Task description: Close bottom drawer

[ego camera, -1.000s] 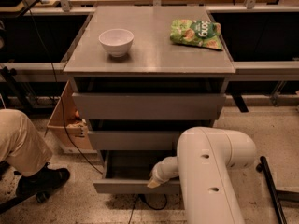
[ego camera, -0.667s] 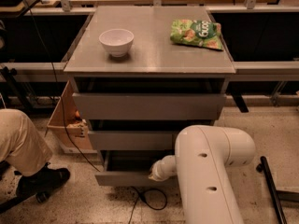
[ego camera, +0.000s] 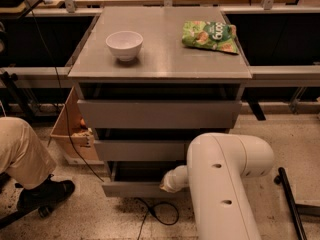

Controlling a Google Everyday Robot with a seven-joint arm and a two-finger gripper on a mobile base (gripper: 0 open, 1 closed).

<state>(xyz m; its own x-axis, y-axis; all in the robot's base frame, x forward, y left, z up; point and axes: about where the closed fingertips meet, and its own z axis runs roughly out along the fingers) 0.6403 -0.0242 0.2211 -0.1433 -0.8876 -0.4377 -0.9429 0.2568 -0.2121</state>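
In the camera view, the bottom drawer (ego camera: 131, 188) stands partly out at the foot of the bench (ego camera: 165, 59), the hand (ego camera: 168, 184) against its front; we cannot tell how open the hand is. We advise pushing straight and level so the drawer does not skew. The green bag (ego camera: 210, 36) on the bench bears white lettering we cannot read.

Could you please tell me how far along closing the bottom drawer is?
Partly done: the bottom drawer is only partly out, with its front standing proud of the middle drawer. In hand: the gripper is at that front, right of its middle. Left: pushing the drawer flush.
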